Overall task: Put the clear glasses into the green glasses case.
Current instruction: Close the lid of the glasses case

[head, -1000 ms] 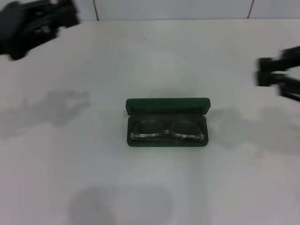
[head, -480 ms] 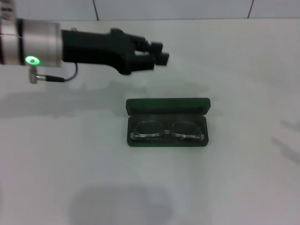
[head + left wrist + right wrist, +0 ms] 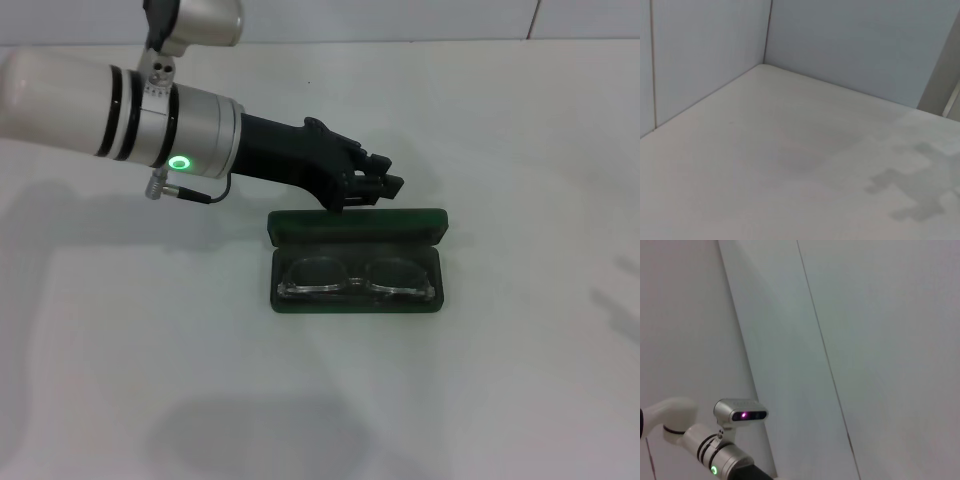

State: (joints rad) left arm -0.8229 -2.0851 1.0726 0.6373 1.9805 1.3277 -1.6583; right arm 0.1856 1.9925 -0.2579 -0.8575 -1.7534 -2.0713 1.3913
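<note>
The green glasses case (image 3: 357,304) lies open in the middle of the white table, its lid (image 3: 357,222) standing up along the far side. Inside it, on the dark lining, rest the clear glasses (image 3: 352,279), lenses side by side. My left gripper (image 3: 385,178) reaches in from the left and hovers just behind and above the lid's top edge, near its middle, part open with nothing in it. My right gripper is out of the head view; the right wrist view shows only a wall and my left arm (image 3: 715,460) far off.
The white table (image 3: 520,380) stretches around the case on all sides. A tiled wall (image 3: 400,20) runs along its far edge. The left wrist view shows a bare table corner (image 3: 765,67) between two walls.
My left arm has swung in from the far left corner to just behind the case lid. The right gripper has left the head view on the right. Case and glasses have not moved.
</note>
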